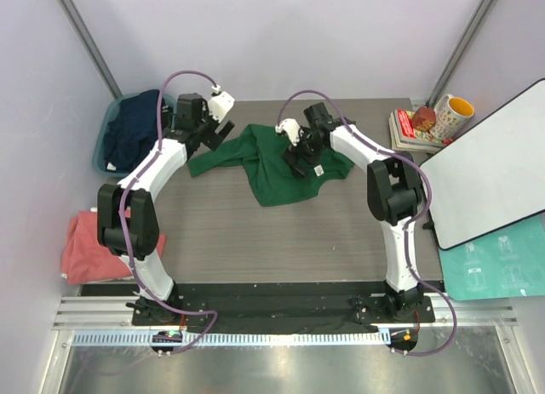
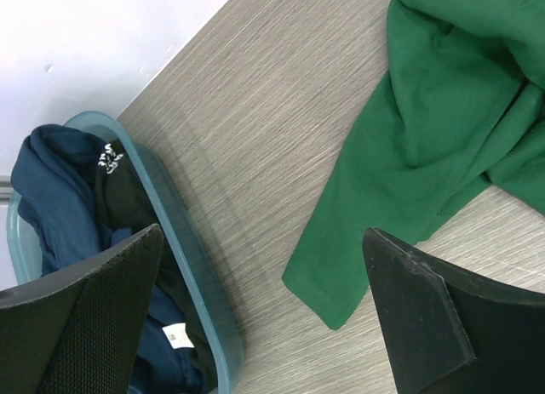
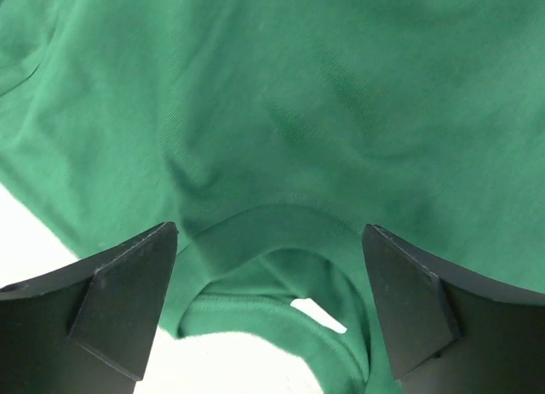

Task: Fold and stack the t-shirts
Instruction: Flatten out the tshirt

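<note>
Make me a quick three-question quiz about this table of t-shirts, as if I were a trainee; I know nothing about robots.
1. True or false: the green t-shirt lies neatly folded on the table.
2. Where is the navy t-shirt? A) in the teal tub B) flat on the table C) on top of the green t-shirt
3. Which part of the green t-shirt shows between the open right fingers in the right wrist view?

Key: 1 false, it lies crumpled; 2 A; 3 the neck opening.
</note>
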Robot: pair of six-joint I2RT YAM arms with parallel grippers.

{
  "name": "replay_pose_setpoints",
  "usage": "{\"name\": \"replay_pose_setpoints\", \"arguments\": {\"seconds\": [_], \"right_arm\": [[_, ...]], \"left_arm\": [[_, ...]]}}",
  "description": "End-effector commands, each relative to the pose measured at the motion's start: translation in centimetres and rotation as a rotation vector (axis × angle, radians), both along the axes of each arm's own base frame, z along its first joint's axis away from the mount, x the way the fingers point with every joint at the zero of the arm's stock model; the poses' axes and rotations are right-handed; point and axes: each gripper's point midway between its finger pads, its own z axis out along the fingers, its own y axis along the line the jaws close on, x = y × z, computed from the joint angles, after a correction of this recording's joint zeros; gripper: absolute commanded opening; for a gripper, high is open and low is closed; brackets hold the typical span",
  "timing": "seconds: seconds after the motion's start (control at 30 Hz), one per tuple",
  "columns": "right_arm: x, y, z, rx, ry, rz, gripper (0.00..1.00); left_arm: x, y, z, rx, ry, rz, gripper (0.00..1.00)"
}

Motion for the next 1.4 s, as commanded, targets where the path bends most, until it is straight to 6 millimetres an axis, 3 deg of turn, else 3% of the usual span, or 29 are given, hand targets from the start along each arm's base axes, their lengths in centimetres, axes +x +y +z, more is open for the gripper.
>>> {"name": "replay_pose_setpoints", "arguments": {"seconds": [0.0,0.07,0.3,0.37,0.4,0.43,0.47,0.6,0.73,0.93,1.07,1.2,1.37], "right_arm": [[1.6,0.8,1.2,0.003,-0.051,0.004,0.91],[1.3,1.0,1.3,-0.003,-0.051,0.020,0.83],[-1.6,0.7,0.4,-0.069,-0.031,0.116,0.80],[-1.8,0.5,0.1,-0.090,-0.028,0.119,0.57],[-1.7,0.3,0.1,-0.099,-0.031,0.113,0.39],[-1.6,0.2,0.0,-0.108,-0.033,0.104,0.06],[-1.2,-0.1,0.0,-0.126,-0.043,0.094,0.01],[-1.0,-0.8,0.5,-0.158,-0.070,0.094,0.01],[-1.1,-1.1,1.0,-0.169,-0.089,0.104,0.01],[-0.6,-1.0,1.5,-0.171,-0.108,0.100,0.01],[-0.2,-1.1,1.7,-0.180,-0.118,0.105,0.01],[0.1,-1.2,1.6,-0.197,-0.125,0.114,0.01],[0.6,-0.9,2.1,-0.183,-0.136,0.116,0.01]], "left_arm": [[0.2,0.1,0.0,0.024,-0.022,-0.021,1.00],[0.3,0.5,-0.5,0.042,-0.011,-0.013,1.00],[0.6,1.9,-4.1,0.102,0.064,0.027,1.00],[0.4,2.3,-5.9,0.132,0.109,0.030,1.00],[0.2,2.6,-6.5,0.159,0.124,0.031,1.00],[0.1,2.9,-7.5,0.182,0.147,0.034,1.00],[-0.1,3.3,-8.1,0.203,0.161,0.042,1.00],[-1.3,5.3,-9.6,0.333,0.228,0.056,1.00],[-3.6,7.2,-10.9,0.431,0.337,0.071,1.00],[-5.5,8.5,-11.8,0.494,0.376,0.095,1.00],[-6.6,7.9,-12.1,0.449,0.389,0.064,1.00],[-7.6,6.3,-10.4,0.358,0.366,-0.002,1.00],[-7.8,6.2,-12.2,0.348,0.372,0.003,0.96]]}}
